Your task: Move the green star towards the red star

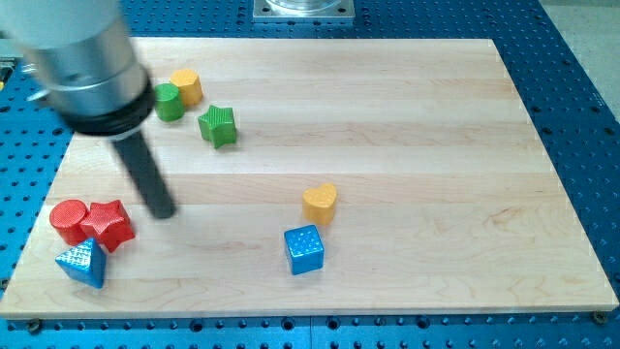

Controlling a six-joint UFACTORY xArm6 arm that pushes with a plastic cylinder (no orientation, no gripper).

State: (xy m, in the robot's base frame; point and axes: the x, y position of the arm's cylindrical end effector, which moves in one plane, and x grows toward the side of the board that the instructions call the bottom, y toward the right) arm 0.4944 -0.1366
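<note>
The green star [219,125] lies at the upper left of the wooden board [407,116]. The red star [108,224] lies at the lower left, touching a red round block [69,220] on its left. My tip [163,211] rests on the board between the two stars, just right of the red star and well below and left of the green star. The rod rises from it toward the view's upper left into the blurred arm body.
A green round block [170,102] and a yellow block [187,86] sit just up-left of the green star. A blue triangle [83,263] lies below the red star. A yellow heart [320,203] and a blue cube [304,249] lie at mid-board.
</note>
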